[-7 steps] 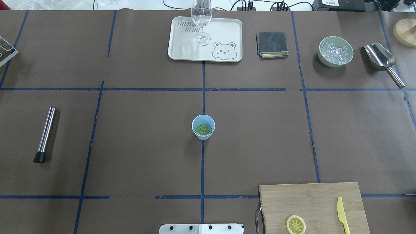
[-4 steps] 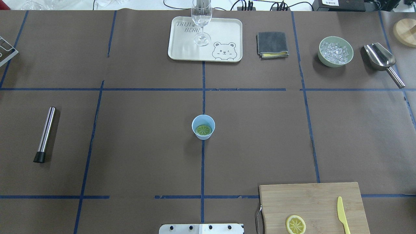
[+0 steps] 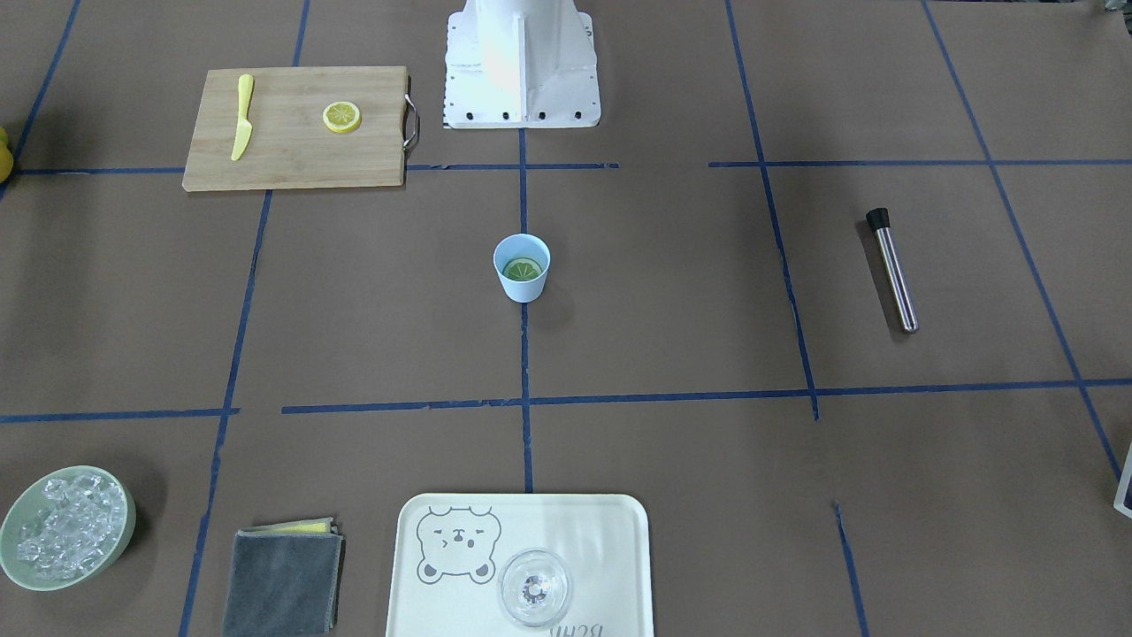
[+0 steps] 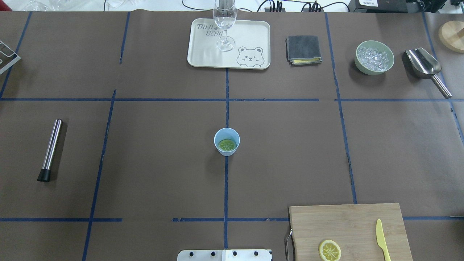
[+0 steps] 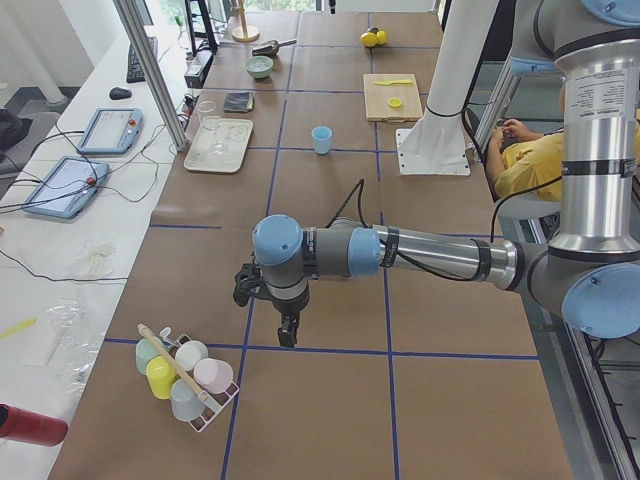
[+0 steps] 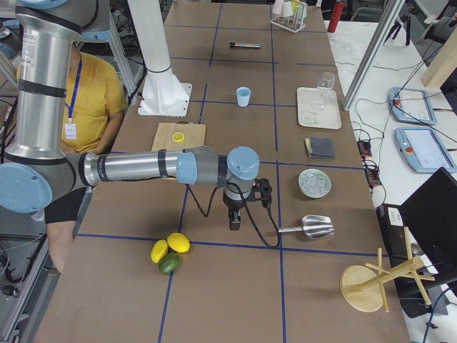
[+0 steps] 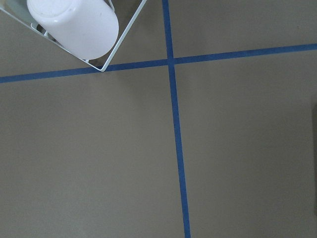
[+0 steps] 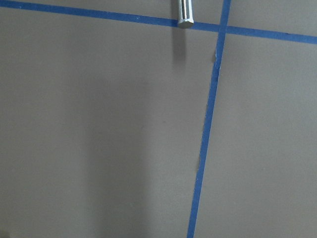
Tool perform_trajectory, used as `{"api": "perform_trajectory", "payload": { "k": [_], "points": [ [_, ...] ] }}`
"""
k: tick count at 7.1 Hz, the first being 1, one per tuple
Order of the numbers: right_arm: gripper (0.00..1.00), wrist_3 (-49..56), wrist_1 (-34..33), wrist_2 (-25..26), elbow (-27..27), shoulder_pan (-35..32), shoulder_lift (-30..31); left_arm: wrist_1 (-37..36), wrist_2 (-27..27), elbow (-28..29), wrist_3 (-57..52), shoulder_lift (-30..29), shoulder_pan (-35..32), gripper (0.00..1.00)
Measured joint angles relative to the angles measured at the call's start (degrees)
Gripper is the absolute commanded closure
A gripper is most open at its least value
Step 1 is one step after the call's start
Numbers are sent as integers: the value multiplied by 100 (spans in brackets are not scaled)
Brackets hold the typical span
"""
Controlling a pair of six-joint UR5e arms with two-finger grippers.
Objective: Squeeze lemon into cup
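Observation:
The light-blue cup (image 4: 227, 150) stands at the table's centre, also in the front view (image 3: 522, 287). A lime slice (image 4: 227, 145) lies flat inside it and looks greenish there. A lemon slice (image 4: 330, 250) lies on the wooden cutting board (image 4: 348, 224). Neither gripper shows in the overhead or front views. My left gripper (image 5: 287, 335) hangs over the table's left end beside a cup rack (image 5: 185, 375). My right gripper (image 6: 234, 223) hangs over the right end near the scoop (image 6: 310, 227). I cannot tell whether either is open or shut.
A yellow knife (image 4: 380, 239) lies on the board. A tray (image 4: 250, 32) with a clear glass (image 4: 224, 21), a grey cloth (image 4: 303, 49), a green bowl of ice (image 4: 374, 57) and the scoop stand at the back. A steel muddler (image 4: 50, 149) lies left. Whole citrus fruits (image 6: 170, 251) lie at the right end.

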State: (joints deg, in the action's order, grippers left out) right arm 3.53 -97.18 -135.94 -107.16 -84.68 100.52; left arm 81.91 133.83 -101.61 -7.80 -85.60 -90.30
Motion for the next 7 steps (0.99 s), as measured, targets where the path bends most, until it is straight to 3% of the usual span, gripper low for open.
{"api": "perform_trajectory", "payload": {
  "k": [4,7],
  "points": [
    [0,-219,0,-5,16,-6,-20,-80,11,144,0,-274,2,0],
    [0,-1019,8,-115,86,-5,-253,-115,-11,124,6,-366,-8,0]
  ]
}}
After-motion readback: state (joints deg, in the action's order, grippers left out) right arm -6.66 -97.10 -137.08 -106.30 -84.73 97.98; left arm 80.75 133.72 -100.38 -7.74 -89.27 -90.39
